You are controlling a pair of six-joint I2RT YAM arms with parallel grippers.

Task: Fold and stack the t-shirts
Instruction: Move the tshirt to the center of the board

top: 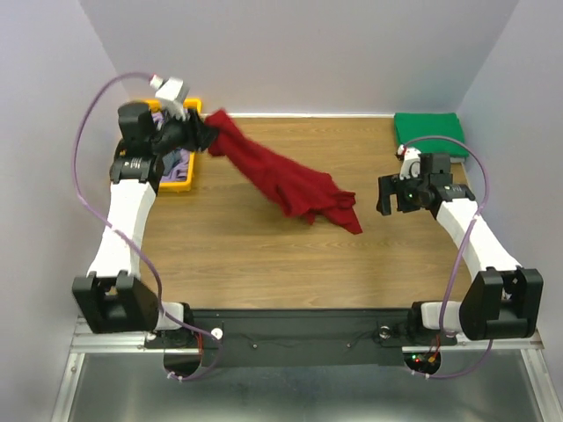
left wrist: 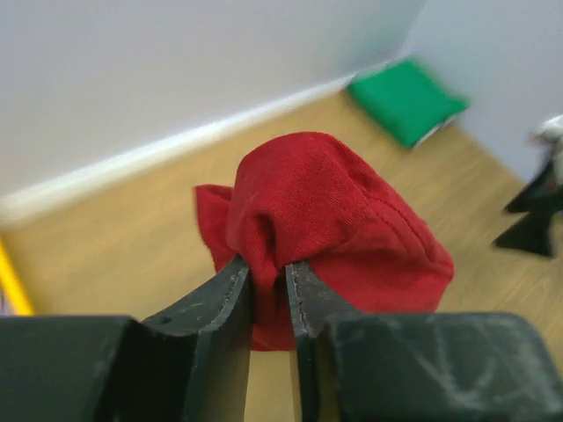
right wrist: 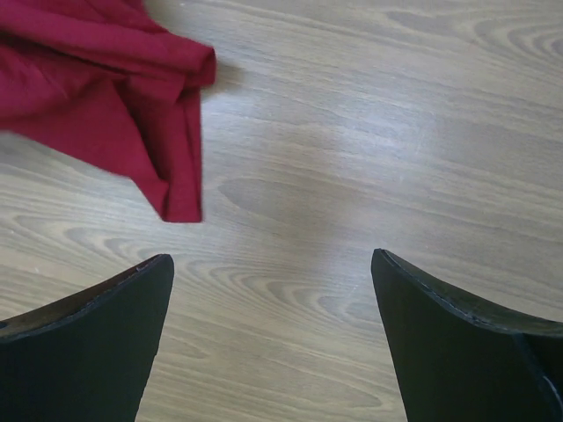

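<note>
Pinching a bunched fold of the dark red t-shirt (left wrist: 325,202), the left end effector (left wrist: 268,264) is closed tight on the cloth, its jaws nearly meeting around a thick gather. The grip looks meant to lift one end so the rest can drag out flat. From the top view the garment trails away from that end effector in a long, rumpled diagonal, its far end lying on the wooden table (top: 264,255).

The right end effector (right wrist: 273,264) hangs spread wide and empty over bare table. The shirt's loose lower end lies just ahead of it and to its left, probably where it would need to take hold next.

The knit is soft and matte, with fine ribbing visible at the pinch, and it creases into deep, limp folds. A bright green t-shirt (top: 429,130) lies folded square in the corner beyond the right end effector. Beneath the left one, lavender-purple cloth (top: 176,163) lies heaped in a yellow plastic tray (top: 176,185).
</note>
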